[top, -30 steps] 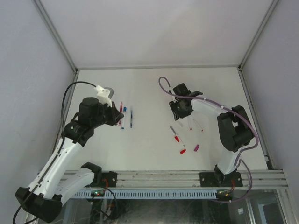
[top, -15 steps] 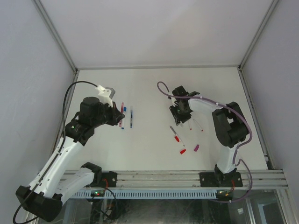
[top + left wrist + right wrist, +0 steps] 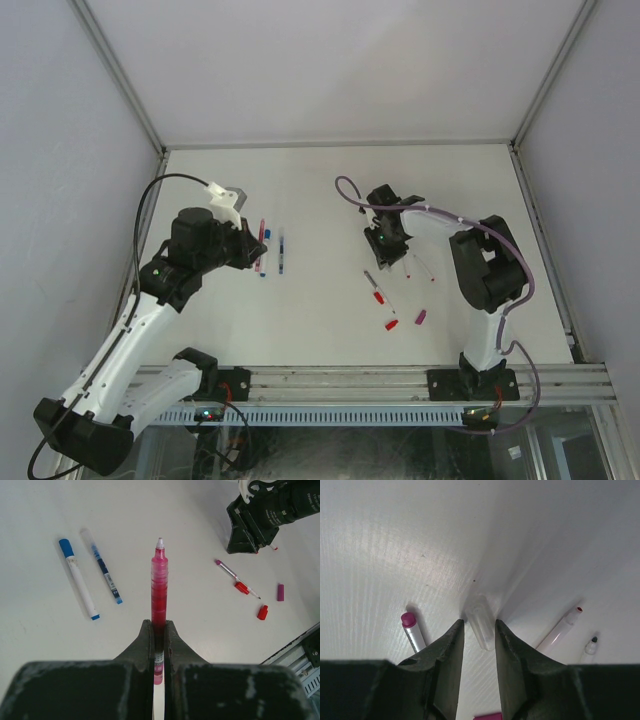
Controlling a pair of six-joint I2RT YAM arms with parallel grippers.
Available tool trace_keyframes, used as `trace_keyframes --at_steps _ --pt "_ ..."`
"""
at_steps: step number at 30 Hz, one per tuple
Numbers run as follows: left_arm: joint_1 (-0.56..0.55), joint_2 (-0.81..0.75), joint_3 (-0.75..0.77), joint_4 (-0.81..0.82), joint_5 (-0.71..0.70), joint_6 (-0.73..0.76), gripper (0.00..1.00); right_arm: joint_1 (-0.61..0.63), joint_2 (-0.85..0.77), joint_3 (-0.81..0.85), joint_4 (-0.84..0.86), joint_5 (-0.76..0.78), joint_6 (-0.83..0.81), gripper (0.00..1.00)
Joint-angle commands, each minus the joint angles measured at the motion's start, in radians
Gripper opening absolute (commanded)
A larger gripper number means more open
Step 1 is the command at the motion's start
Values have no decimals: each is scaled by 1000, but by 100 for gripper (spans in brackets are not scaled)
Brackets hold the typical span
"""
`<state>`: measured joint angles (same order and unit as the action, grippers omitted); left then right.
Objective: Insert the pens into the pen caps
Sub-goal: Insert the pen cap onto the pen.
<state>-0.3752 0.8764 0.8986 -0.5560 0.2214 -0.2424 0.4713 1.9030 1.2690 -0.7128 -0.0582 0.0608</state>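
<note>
White tabletop (image 3: 330, 190) carries everything. The left arm (image 3: 150, 300) reaches in from the near left, and the right arm (image 3: 490, 270) folds over the middle right.

The left fingers (image 3: 146, 636) are clamped tight on a magenta pen (image 3: 160, 585), which sticks straight out ahead of them with its pale tip bare. The right fingers (image 3: 451, 645) stand partly apart, low at the tabletop, one on each side of a clear cap (image 3: 481, 617) lying there. Whether they touch it cannot be told.

Beside the held pen lie a blue-capped pen (image 3: 79, 582) and a thin blue pen (image 3: 105, 572), close together. By the right fingers lie a magenta-ended pen (image 3: 412, 630), a red-tipped pen (image 3: 560, 627) and a dark-tipped pen (image 3: 590, 647). Nearer the bases, a red cap (image 3: 262, 612) and a magenta cap (image 3: 280, 592) lie apart.
</note>
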Motion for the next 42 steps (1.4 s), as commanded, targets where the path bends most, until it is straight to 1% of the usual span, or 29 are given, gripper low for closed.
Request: trace_keyframes --at_steps 1,4,7,9,13,16,18,19,21,24,28,31,35,38,41,42 --pt "6 -17 -5 37 4 16 0 -5 15 35 -1 28 -4 29" --pt "6 -22 -4 37 -12 15 0 -3 22 35 -10 36 -4 21" --pt "6 -25 -6 37 -22 11 0 -2 16 32 -15 40 3 7" --pt "14 -27 -8 40 -5 2 0 -4 -1 28 -14 9 -2 0" --pt "55 -47 -29 78 36 -25 0 -25 -85 8 1 -22 11 0" --pt "77 -54 -35 100 73 -34 1 -48 -221 -43 59 -67 29 0" --pt "88 -55 -40 110 100 -36 9 -54 -310 -93 106 -105 25 0" --pt "95 -57 -43 114 114 -37 9 -55 -353 -116 130 -117 23 0" --pt "106 -62 -53 124 134 -43 1 -55 -440 -159 180 -140 25 0" --pt "113 -75 -62 129 124 -52 0 -57 -566 -238 278 -215 40 0" --pt "114 -95 -63 129 95 -47 0 -57 -762 -381 488 -341 89 0" --pt "113 -133 -75 139 71 -34 0 -56 -871 -464 615 -387 142 0" --pt "114 -188 -104 189 78 -49 0 -57 -969 -550 746 -408 231 0" --pt "113 -196 -122 230 124 -72 0 -57 -1022 -595 817 -430 287 0" --pt "110 -195 -141 286 203 -99 0 -56 -1067 -630 877 -442 330 0" --pt "95 -195 -142 296 206 -100 0 -56 -1086 -645 892 -445 339 0"
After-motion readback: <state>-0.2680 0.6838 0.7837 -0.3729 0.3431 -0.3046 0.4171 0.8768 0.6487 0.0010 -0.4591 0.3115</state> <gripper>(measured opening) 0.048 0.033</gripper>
